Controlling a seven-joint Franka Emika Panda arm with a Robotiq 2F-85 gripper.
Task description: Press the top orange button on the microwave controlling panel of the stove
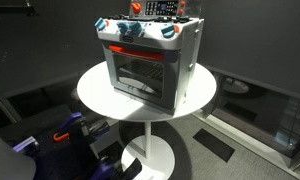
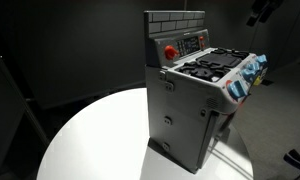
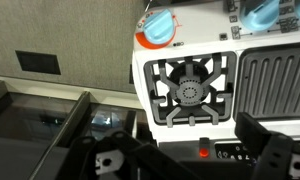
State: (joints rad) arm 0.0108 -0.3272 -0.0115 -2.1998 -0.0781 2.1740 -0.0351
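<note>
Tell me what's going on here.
The robot's hand hangs open above a toy stove that stands on a round white table. The wrist view looks straight down on a burner. The dark microwave controlling panel on the stove's back wall is untouched: no button is pressed yet.

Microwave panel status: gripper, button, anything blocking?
Gripper open, empty, above the stove burners. Microwave controlling panel on the stove's back wall, no contact yet. Nothing seen blocking it.

Seemingly white round table (image 1: pixel 95 90) bearing stove (image 1: pixel 148 62)
</note>
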